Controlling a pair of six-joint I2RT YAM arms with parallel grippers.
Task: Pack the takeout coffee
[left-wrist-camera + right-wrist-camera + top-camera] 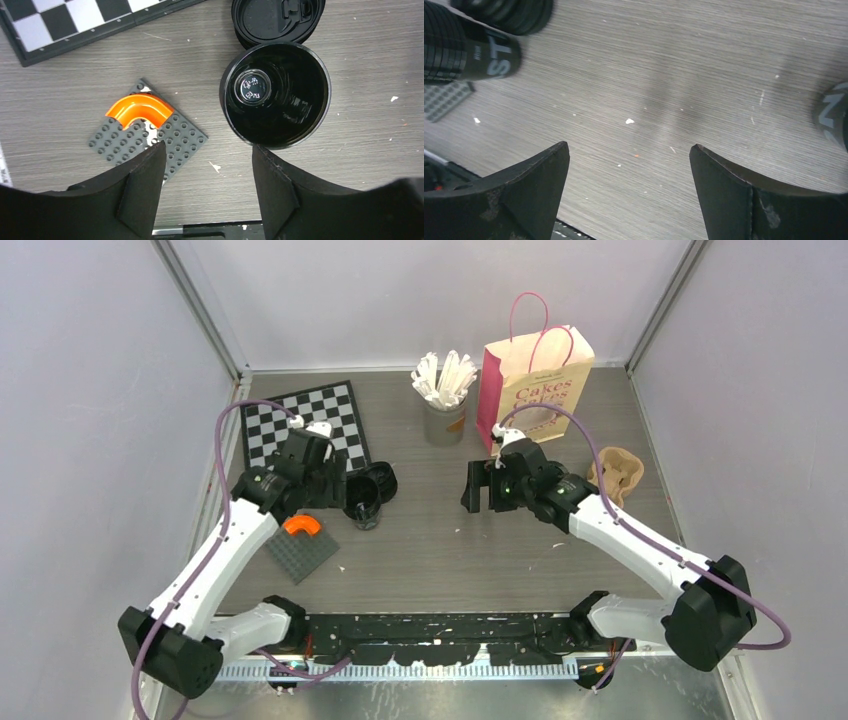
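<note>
One small black coffee cup stands open on the table left of centre; its inside shows empty from above. Its round black lid lies flat on the table just behind it, touching it, and shows in the left wrist view. My left gripper is open and empty, just left of the cup and above the table. My right gripper is open and empty over bare table, well right of the cup. The pink paper bag stands upright at the back.
A grey cup of white wrapped sticks stands left of the bag. A brown pulp carrier lies at the right. A chessboard lies back left. A grey studded plate with an orange arch lies near the cup.
</note>
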